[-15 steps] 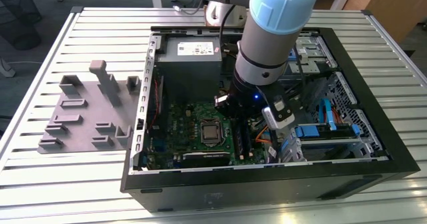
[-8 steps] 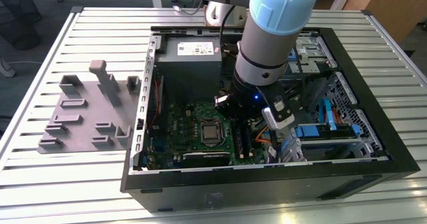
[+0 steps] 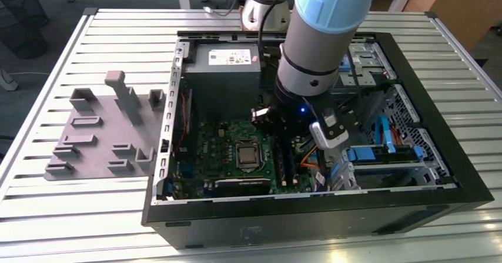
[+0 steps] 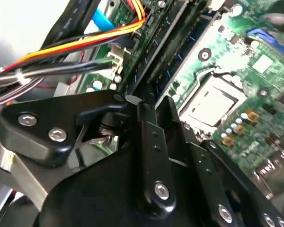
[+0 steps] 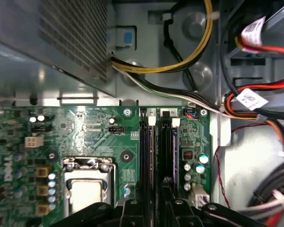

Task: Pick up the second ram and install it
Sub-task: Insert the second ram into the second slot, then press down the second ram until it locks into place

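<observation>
The pincer (image 5: 154, 208) hovers over the black memory slots (image 5: 158, 151) on the green motherboard (image 3: 235, 151). Its fingers (image 4: 154, 137) are slightly open, holding nothing visible. A grey tray (image 3: 102, 130) sits near the counter's edge.

The arm (image 3: 318, 45) reaches steeply downward, wrist near vertical. The gripper (image 3: 276, 120) hangs low at its end. In the second wrist view the black fingers (image 4: 149, 137) stand slightly apart, with a narrow gap between them.
</observation>
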Controlling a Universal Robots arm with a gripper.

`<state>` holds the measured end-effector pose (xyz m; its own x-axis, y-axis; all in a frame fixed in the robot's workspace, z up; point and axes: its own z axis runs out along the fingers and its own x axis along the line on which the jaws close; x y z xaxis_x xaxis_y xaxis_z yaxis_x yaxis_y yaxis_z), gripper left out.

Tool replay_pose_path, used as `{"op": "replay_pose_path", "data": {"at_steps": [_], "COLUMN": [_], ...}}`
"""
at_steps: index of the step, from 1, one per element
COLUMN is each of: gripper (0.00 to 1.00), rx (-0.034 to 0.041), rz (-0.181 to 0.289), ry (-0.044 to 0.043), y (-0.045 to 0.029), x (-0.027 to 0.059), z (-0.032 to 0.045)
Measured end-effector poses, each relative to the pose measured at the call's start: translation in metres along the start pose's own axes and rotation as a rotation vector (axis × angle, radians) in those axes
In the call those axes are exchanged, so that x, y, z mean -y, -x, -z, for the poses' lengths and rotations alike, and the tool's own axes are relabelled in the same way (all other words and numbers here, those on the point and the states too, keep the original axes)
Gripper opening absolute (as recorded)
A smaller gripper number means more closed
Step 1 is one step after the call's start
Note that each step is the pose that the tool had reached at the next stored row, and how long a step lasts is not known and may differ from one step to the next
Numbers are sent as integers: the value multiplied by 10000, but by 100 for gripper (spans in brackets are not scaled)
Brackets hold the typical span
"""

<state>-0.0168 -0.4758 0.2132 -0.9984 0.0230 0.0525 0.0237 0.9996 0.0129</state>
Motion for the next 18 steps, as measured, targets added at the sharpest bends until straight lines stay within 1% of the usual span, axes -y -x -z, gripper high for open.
{"op": "replay_pose_path", "data": {"at_steps": [3, 5, 9, 10, 15, 18], "gripper": [27, 27, 26, 11, 11, 11], "rx": [-5, -9, -13, -57, -60, -81], "rz": [0, 0, 0, 0, -1, -1], "ry": [-3, -3, -2, -4, -4, -5], "y": [-6, -9, -9, -9, -9, -9], "x": [-2, -2, -2, -2, -2, -2], "z": [117, 166, 174, 175, 175, 175]}}
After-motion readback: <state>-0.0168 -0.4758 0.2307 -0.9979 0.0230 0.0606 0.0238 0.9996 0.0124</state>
